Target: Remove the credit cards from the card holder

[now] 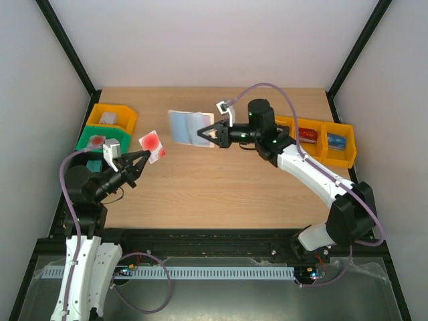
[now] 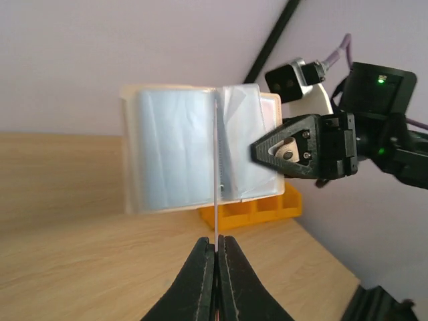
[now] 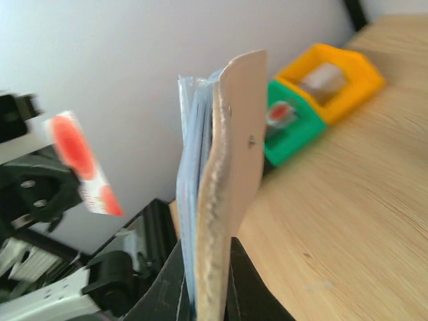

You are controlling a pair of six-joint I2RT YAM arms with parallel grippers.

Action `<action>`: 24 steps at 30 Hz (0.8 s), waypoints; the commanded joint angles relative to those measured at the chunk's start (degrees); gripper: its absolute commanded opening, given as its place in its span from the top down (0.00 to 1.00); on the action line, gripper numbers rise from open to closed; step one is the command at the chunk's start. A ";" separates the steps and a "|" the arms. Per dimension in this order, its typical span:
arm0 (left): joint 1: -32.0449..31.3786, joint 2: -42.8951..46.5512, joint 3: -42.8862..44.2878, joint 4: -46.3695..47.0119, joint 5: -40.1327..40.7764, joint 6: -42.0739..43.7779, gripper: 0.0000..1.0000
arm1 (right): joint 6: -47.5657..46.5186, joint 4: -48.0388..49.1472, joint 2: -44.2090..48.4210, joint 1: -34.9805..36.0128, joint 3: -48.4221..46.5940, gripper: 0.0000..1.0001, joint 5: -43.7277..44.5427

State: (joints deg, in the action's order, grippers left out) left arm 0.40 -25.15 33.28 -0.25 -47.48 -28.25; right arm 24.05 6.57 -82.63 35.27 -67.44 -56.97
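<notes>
My left gripper (image 1: 142, 158) is shut on a white credit card with red spots (image 1: 152, 146), held in the air left of centre. In the left wrist view the card (image 2: 217, 194) shows edge-on between my left gripper's tips (image 2: 217, 249). My right gripper (image 1: 207, 133) is shut on the open card holder (image 1: 190, 127), pale beige outside with blue clear sleeves, held above the table apart from the card. In the right wrist view the holder (image 3: 224, 187) stands edge-on in my right gripper (image 3: 204, 267), and the card (image 3: 80, 162) shows at left. The holder also shows in the middle of the left wrist view (image 2: 180, 154).
A yellow bin (image 1: 112, 118) and a green bin (image 1: 100, 142) holding a red-spotted card stand at the far left. A row of yellow bins (image 1: 321, 138) with small items stands at the right. Bare wooden table (image 1: 221, 194) lies between the arms.
</notes>
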 commanded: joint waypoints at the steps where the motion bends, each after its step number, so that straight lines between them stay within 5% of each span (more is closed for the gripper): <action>1: 1.66 -0.21 4.03 -8.90 4.96 6.61 0.98 | 2.34 -8.58 0.17 -3.53 2.49 0.98 7.39; 7: 4.09 -3.81 12.35 -16.55 1.93 16.37 0.98 | 2.91 -12.10 -3.31 -4.06 7.47 0.98 5.77; 11: 7.23 -8.63 17.01 -23.73 7.94 21.35 0.98 | 1.25 -11.17 -5.15 -4.15 10.05 0.98 4.11; 19: 13.15 -14.64 16.77 -23.32 4.18 16.29 0.98 | 2.86 -9.70 -14.15 -4.42 11.53 0.98 -1.21; 24: 13.30 -13.96 17.42 -23.63 1.93 15.02 0.98 | 4.01 -8.97 -13.90 -4.55 14.51 0.98 2.84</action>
State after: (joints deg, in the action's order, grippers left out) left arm 13.43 -40.51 49.74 -23.68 -42.46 -11.53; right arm 26.57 -4.45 -97.51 31.05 -54.70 -55.24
